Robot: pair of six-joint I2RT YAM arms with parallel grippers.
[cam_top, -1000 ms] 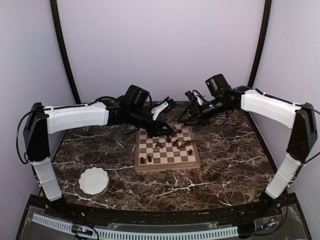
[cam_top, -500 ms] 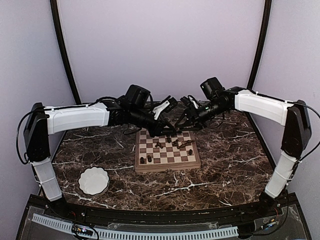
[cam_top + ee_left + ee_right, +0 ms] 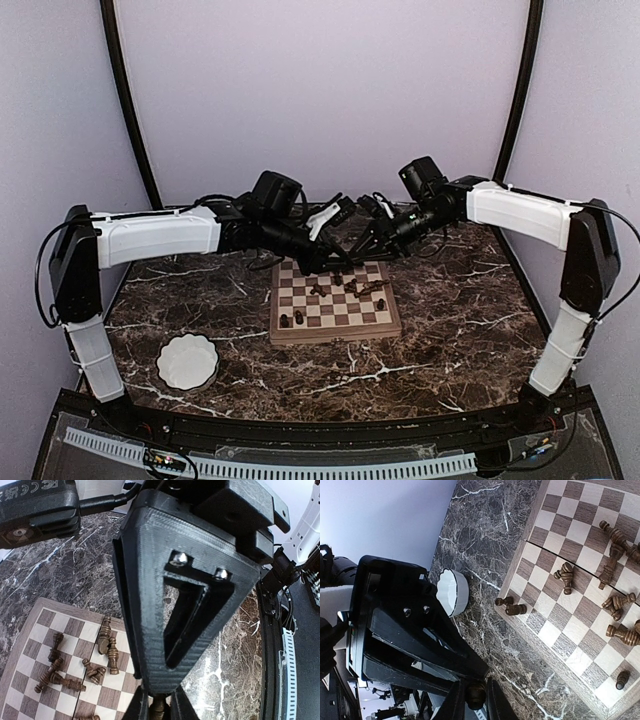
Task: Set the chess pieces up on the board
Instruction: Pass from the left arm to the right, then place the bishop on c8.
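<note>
The board (image 3: 336, 303) lies mid-table with the chess pieces scattered on it. Several lie toppled in a heap (image 3: 350, 286) near its far half, two stand at the front-left corner (image 3: 291, 319), and one stands at the right (image 3: 380, 304). My left gripper (image 3: 328, 259) hovers over the board's far edge, shut on a brown chess piece (image 3: 159, 707) between its fingertips. My right gripper (image 3: 365, 246) hangs just right of it, shut on the same piece (image 3: 476, 692). The left wrist view shows toppled pieces (image 3: 105, 635) on the checks (image 3: 30, 675); the right wrist view shows the two standing ones (image 3: 511, 606).
A white scalloped bowl (image 3: 188, 361) sits on the dark marble table (image 3: 460, 320) at the front left, also seen as the bowl (image 3: 452, 591) beside the board's rim (image 3: 555, 660). The two arms nearly meet above the board's far edge.
My right arm has swung left toward the board's far edge and its jaws have closed on the piece in my left gripper. The left arm has stayed put with its piece.
</note>
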